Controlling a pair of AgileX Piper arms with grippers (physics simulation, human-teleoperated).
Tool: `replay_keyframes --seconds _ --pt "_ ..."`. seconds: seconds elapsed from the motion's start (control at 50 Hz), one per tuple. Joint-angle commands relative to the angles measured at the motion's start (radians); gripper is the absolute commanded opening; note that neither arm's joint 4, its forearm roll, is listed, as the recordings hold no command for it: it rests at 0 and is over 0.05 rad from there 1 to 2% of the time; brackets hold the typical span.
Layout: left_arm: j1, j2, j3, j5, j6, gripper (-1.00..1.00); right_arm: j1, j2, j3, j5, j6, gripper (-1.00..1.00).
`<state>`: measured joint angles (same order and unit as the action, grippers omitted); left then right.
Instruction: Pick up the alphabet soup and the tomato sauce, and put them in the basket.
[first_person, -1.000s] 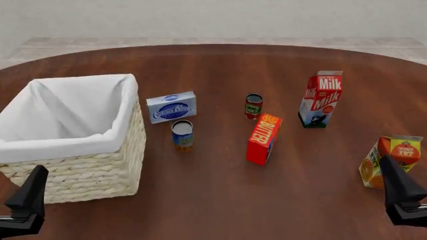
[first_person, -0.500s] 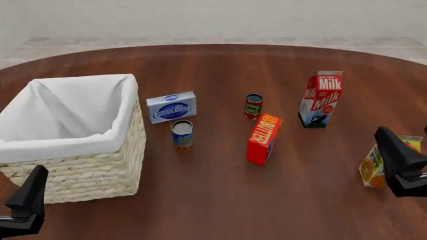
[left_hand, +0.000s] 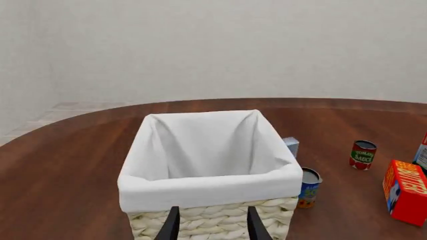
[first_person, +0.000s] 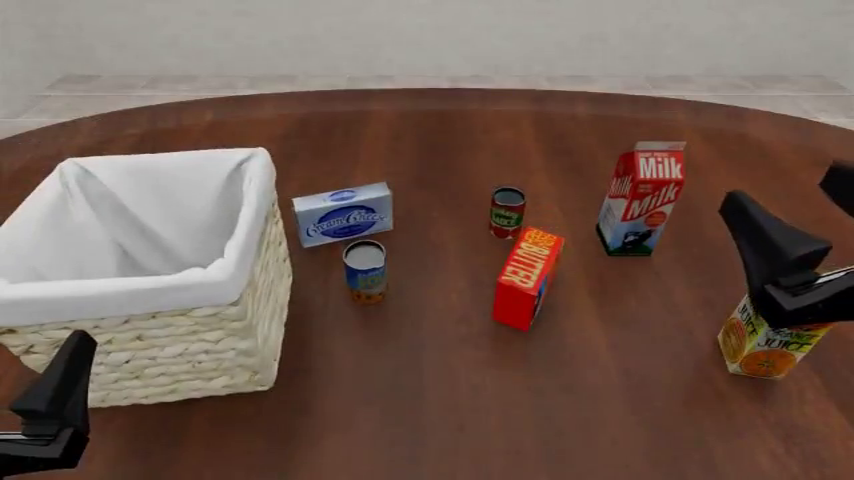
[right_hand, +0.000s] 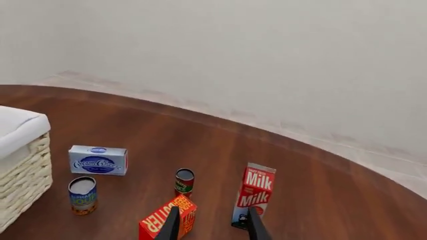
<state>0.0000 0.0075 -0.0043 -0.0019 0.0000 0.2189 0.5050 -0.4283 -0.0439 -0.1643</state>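
The alphabet soup (first_person: 364, 270), a blue and orange can with a pale top, stands just right of the basket (first_person: 174, 345), a large pale wicker one lined in white cloth. The tomato sauce (first_person: 507, 211), a green and red can with a dark top, stands farther back near the table's middle. My left gripper (first_person: 54, 400) hangs at the near left, in front of the basket, open and holding nothing (left_hand: 212, 230). At the right, my right gripper (first_person: 771, 255) hovers raised above the table, open and holding nothing (right_hand: 212, 227). Both cans show in its view: the soup (right_hand: 83, 195) and the sauce (right_hand: 184, 181).
A red butter box (first_person: 527, 278) stands just in front of the tomato sauce. A cream cheese box (first_person: 343, 214) sits behind the soup. A milk carton (first_person: 641, 198) stands right of the sauce. An orange juice carton (first_person: 761, 345) is partly covered by my right gripper.
My right gripper has risen and moved forward from the near right edge, and now covers part of the orange juice carton. The left gripper and all objects have stayed still.
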Motion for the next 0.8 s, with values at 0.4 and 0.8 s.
replay_keyframes --seconds 0.4,0.8 --pt "0.000 0.000 0.000 0.000 0.000 1.00 0.115 0.301 -0.283 0.046 -0.058 1.00" --pt "0.000 0.000 0.000 0.000 0.000 1.00 0.145 0.465 -0.399 0.055 -0.089 1.00"
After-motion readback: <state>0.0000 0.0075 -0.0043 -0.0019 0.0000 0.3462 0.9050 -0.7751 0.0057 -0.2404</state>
